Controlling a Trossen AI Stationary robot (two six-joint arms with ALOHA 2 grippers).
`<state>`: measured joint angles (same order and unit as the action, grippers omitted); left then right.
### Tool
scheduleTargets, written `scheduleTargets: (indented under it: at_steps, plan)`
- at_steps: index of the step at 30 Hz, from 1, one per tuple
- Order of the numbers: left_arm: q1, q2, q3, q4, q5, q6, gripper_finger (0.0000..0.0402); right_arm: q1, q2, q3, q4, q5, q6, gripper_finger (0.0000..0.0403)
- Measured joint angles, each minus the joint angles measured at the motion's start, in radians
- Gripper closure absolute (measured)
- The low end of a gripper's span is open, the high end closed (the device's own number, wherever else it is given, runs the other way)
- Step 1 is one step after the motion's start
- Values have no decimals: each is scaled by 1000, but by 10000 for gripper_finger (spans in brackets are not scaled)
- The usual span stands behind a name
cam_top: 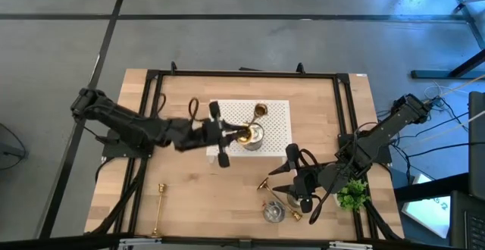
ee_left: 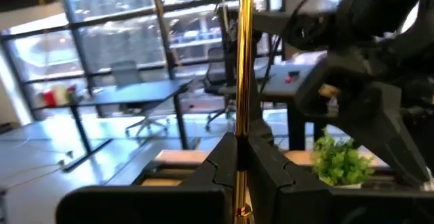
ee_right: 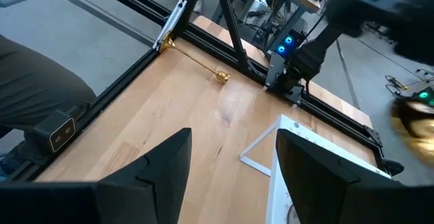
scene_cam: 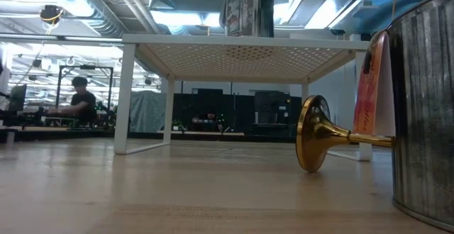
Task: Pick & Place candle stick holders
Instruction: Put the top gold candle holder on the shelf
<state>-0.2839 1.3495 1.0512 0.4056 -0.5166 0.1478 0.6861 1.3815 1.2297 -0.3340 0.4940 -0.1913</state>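
Observation:
My left gripper (cam_top: 231,135) reaches over the white perforated stand (cam_top: 276,121) and is shut on a gold candlestick (cam_top: 244,135), right beside a silver holder (cam_top: 256,138) that stands on the stand. The gold piece (cam_top: 260,110) farther back is the candlestick's other end. A second gold candlestick (cam_top: 158,208) lies on its side near the table's front left. A third (cam_top: 282,198) lies beside a silver holder (cam_top: 273,212) near the front edge. My right gripper (cam_top: 292,176) hovers open above those two, holding nothing. My left gripper pinches the candlestick's slim stem (ee_left: 239,157) between its two shut fingers (ee_left: 220,170). The fingers come in level from the table's left and lie across the stem. The stem rises straight above the fingers. Its lower end is hidden by the gripper.
A small green plant (cam_top: 352,195) stands at the table's front right, close to my right arm. A black frame (cam_top: 250,74) runs around the table. In the low view the lying candlestick's flared base (scene_cam: 312,143) and a silver holder (scene_cam: 425,106) stand close in front of the stand's legs.

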Motion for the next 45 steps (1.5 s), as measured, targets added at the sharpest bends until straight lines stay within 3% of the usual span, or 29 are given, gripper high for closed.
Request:
scheduleTargets:
  at_steps: [9, 13, 19, 26, 34, 39, 45]
  plan:
    - [206, -72, -34, 53, 348, -15, 393, -1, -2, 1, -4, 1, 0, 186]
    - [302, -103, -137, 154, 481, -83, 393, -10, -34, 8, -27, -20, 34, 186]
    - [427, -160, -339, 387, 609, -196, 393, -57, -124, -41, -78, -162, 130, 186]
    - [496, -222, -476, 432, 650, -254, 393, -181, -288, -259, 165, -155, 127, 186]
    - [544, -241, -482, 429, 645, -256, 393, -311, -464, -559, 593, -155, 90, 186]
    - [567, -216, -527, 456, 577, -254, 393, -340, -487, -605, 642, -157, 86, 186]
    - [610, -187, -534, 504, 642, -264, 393, -340, -486, -605, 643, -211, 55, 186]
